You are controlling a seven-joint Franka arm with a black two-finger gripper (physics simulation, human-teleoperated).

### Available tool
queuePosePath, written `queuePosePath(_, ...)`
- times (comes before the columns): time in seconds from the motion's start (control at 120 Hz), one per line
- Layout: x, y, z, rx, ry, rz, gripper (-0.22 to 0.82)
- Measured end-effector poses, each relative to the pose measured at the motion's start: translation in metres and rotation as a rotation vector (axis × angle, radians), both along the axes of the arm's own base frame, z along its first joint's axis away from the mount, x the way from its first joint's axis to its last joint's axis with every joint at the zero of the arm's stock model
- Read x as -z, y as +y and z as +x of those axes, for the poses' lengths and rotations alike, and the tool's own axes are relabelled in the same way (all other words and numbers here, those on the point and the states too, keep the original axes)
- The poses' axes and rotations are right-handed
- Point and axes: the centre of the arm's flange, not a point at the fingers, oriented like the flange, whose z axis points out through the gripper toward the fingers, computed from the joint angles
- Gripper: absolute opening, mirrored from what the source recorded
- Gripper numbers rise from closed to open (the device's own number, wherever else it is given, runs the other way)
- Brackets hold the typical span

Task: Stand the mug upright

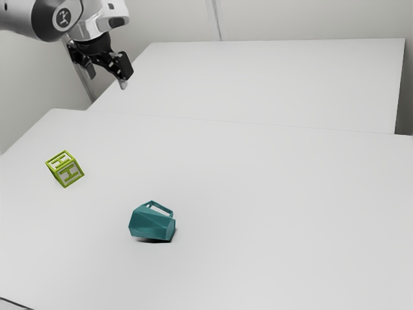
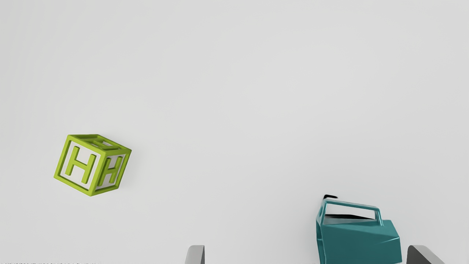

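Nearest the exterior camera, a thin dark line [image 1: 16, 303] cuts across the corner at the exterior view's left; I can't make out what it belongs to. A little farther in, on the white desk [image 1: 258, 213], I have the teal mug [image 1: 151, 224]. It lies on its side, its faceted body down against the desk and its angular handle [image 1: 161, 208] sticking out from the body, raised off the surface. So it isn't upright. From here I can't say for certain which end is the mouth.

Past the mug, toward the exterior view's left, sits a green block [image 1: 65, 169] with pale faces and a raised letter H on them. It's well apart from the mug, on the same desk.

Farther back and high up, my gripper [image 1: 107, 77] hangs in the air near the exterior view's upper left, well clear of both things. Its fingers are spread wide with nothing held between them. My wrist view has the mug in the span between the two fingertips, much closer to one than to the other, but down on the desk and touching neither. The block lies outside that span, beyond the other fingertip.

Behind it all, past a faint seam, I see another flat white surface [image 1: 277, 81], and then a pale wall [image 1: 310, 19] with a narrow upright strip [image 1: 216, 19] on it.
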Motion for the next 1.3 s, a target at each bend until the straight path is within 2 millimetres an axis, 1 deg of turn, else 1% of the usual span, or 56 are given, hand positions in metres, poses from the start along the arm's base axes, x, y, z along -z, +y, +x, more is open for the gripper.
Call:
queuePosePath(0.2, 0.006, 0.001, 0.001, -0.017, 0.005, -0.003, 0.60)
queuePosePath(0.292, 0.024, 0.004, 0.004, -0.026, 0.037, 0.000, 0.60)
queuePosePath(0.367, 0.035, 0.007, 0.006, -0.035, 0.050, -0.003, 0.60)
queuePosePath(0.425, 0.047, 0.011, 0.004, -0.057, 0.073, -0.046, 0.60)
queuePosePath(0.558, 0.090, 0.045, -0.005, -0.203, 0.160, -0.197, 0.60)
queuePosePath(0.708, 0.152, 0.088, -0.023, -0.410, 0.305, -0.408, 0.60)
queuePosePath(0.775, 0.172, 0.102, -0.031, -0.482, 0.354, -0.473, 0.60)
queuePosePath(0.825, 0.185, 0.107, -0.034, -0.523, 0.390, -0.506, 0.60)
queuePosePath(0.925, 0.221, 0.115, -0.038, -0.602, 0.477, -0.571, 0.60)
queuePosePath(1.042, 0.253, 0.125, -0.037, -0.683, 0.548, -0.630, 0.60)
queuePosePath(1.158, 0.279, 0.134, -0.035, -0.754, 0.607, -0.685, 0.60)
queuePosePath(1.217, 0.295, 0.136, -0.035, -0.782, 0.647, -0.706, 0.60)
queuePosePath(1.3, 0.315, 0.131, -0.033, -0.806, 0.698, -0.730, 0.60)
